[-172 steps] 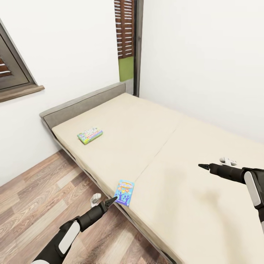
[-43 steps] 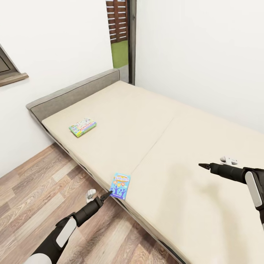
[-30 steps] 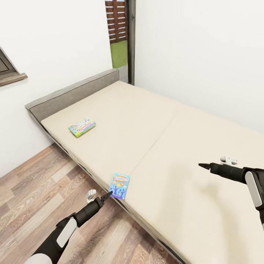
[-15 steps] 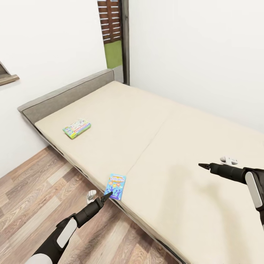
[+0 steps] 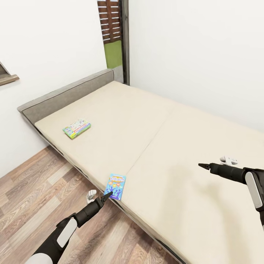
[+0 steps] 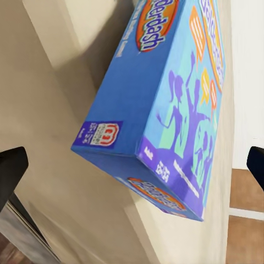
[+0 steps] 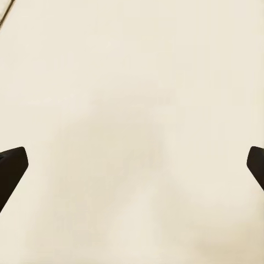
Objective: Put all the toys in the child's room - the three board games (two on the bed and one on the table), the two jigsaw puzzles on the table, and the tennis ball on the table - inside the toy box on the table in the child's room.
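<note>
A small blue multicolour board game (image 5: 115,186) lies flat at the near edge of the bed (image 5: 165,139). My left gripper (image 5: 103,197) hovers just off that edge, its tip almost at the box's corner. In the left wrist view the blue box (image 6: 165,104) looms close between my widely parted fingertips (image 6: 11,170), so the left gripper (image 6: 133,165) is open. A green-edged white board game (image 5: 76,128) rests further up the bed near the headboard (image 5: 66,97). My right gripper (image 5: 204,166) hangs open above bare beige sheet (image 7: 132,110). The table and toy box are out of view.
Wood-plank floor (image 5: 33,198) runs along the bed's left side under my left arm. White walls meet behind the bed, with a tall dark-framed window (image 5: 112,33) in the corner. A window sill (image 5: 7,79) juts out at far left.
The camera has swung, so the bed and both boxes now sit further left in the picture. Both arms hold the same pose. Nothing differs from half a second ago.
</note>
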